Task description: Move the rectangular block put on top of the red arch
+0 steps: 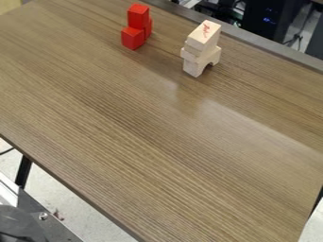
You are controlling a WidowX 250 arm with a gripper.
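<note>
A pale wooden rectangular block (205, 34) with red marks on its upper face sits at the top of a small stack near the far edge of a brown wood-grain counter (145, 142). Below it are more pale wooden pieces (189, 53), and at the bottom a pale arch (193, 68) stands upright on the counter, its opening toward the right of the view. How the block lies relative to the end effector, I cannot tell; the end effector is released.

To the left of the pale stack, apart from it, is a red group: one red cube (131, 38) low at the front, another red cube (138, 16) set higher, and part of a red piece (148, 30) at the right behind them. I cannot tell the shape of that rear piece. Beyond the far edge, at upper right, is black equipment (271, 19) with small blue lights.
</note>
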